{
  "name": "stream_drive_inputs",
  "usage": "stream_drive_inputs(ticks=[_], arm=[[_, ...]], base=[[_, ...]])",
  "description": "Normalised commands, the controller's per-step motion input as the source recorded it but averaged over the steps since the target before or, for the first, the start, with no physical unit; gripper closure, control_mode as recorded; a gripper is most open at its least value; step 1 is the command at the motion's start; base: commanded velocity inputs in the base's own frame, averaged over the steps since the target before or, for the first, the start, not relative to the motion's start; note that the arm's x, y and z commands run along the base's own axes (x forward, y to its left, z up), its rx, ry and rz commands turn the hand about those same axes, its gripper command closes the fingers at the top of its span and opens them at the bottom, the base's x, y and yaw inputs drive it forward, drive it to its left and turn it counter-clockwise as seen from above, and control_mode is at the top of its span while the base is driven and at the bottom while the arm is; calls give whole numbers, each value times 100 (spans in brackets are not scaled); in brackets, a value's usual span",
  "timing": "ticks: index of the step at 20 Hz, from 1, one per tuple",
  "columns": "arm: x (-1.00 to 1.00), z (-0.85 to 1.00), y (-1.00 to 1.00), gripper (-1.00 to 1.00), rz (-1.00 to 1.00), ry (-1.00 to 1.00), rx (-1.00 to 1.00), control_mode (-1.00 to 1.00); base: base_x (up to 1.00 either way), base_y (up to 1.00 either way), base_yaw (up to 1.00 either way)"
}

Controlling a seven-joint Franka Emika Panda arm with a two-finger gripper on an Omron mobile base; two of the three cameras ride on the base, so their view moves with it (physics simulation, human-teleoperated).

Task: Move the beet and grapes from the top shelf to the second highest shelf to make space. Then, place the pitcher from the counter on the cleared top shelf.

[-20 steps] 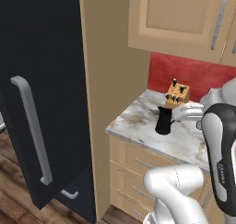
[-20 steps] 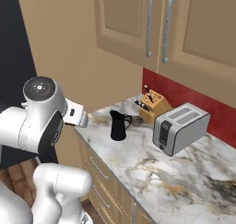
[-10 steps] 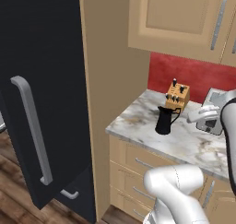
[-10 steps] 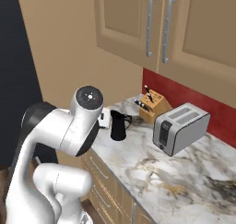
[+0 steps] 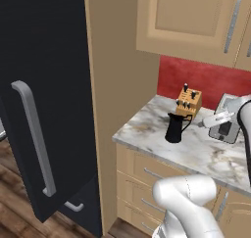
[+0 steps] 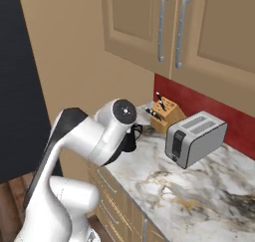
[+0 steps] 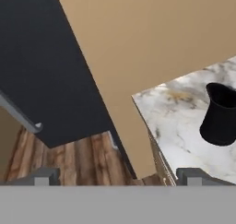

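Claw (image 7: 115, 176) spread wide, holding nothing, the two dark fingertips (image 7: 42, 176) far apart at the bottom of the hand view. Hanging in the air beside the table (image 7: 173, 114), over the wooden floor (image 7: 69, 156), not touching anything.

Ahead of the claw and off to the right in the hand view: the pitcher (image 7: 220, 113), black, standing upright on the marble table, well apart from the fingertips and cut by the picture edge. Near the table corner, with bare marble around it. In the left base view the pitcher (image 5: 174, 128) with its handle turned toward the knife block (image 5: 188, 101), which stands just behind it against the red wall (image 5: 206, 78). In the right base view the pitcher (image 6: 132, 138) mostly hidden behind the white arm, only a dark part and the handle visible.

Farther from the claw on the same table: the toaster (image 6: 194, 138), silver, well apart from the pitcher.

To the left of the claw in the hand view: the black fridge door (image 7: 41, 71) with its grey handle (image 7: 18, 112), standing open. Between door and table, a tan panel (image 7: 152, 38). Above the table, tan cupboards (image 6: 179, 29); below it, wooden drawers (image 5: 147, 176).
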Motion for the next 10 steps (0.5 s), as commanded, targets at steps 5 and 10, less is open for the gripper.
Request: stream_drive_inputs(ticks=[5,10], arm=[[21,-37,-35,-100,14,-20,7,-100],[44,-24,-49,-100,13,-11,11,-100]], base=[[0,0,0],[0,0,0]])
